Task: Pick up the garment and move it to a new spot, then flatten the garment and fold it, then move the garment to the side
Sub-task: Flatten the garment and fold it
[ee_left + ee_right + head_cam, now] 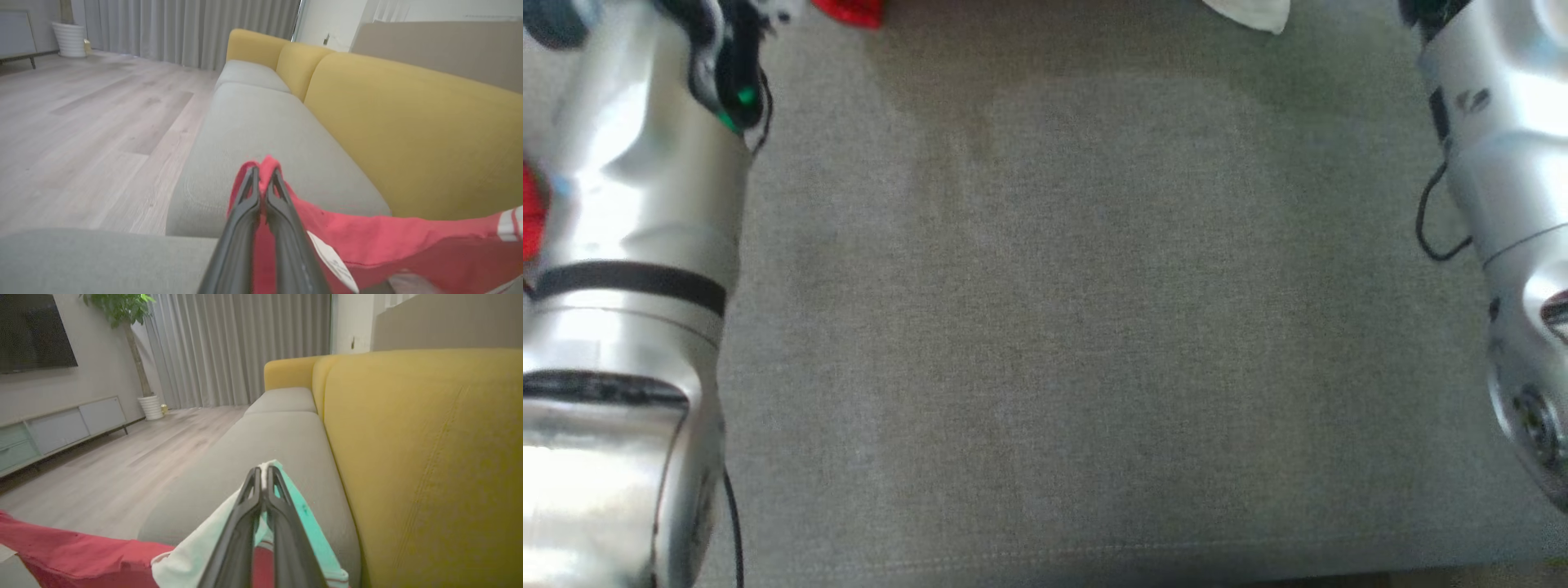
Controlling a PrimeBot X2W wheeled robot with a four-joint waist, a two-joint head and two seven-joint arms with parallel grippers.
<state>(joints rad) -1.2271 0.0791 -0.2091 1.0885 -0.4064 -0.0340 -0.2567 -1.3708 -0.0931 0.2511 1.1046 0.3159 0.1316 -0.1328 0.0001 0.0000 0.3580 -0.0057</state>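
The garment (pixel 367 241) is red with a white label and white stripes at one end. My left gripper (pixel 263 171) is shut on a red edge of it, held above the grey sofa seat (pixel 261 122). In the right wrist view my right gripper (pixel 263 471) is shut on the garment's white and teal edge (pixel 192 551), and red cloth (pixel 81 555) stretches off to the left. The head view shows a red scrap (pixel 849 11) and a white scrap (pixel 1250 12) of the garment at the top edge, with my pale forearms (pixel 637 245) (pixel 1503 163) on either side.
A wide grey seat cushion (pixel 1078 327) lies below me. The yellow backrest (pixel 429 457) runs along the sofa's right side. Beyond the seat's edge are wood floor (pixel 81 122), grey curtains (pixel 237 347), a low TV cabinet (pixel 61 428) and a white plant pot (pixel 151 407).
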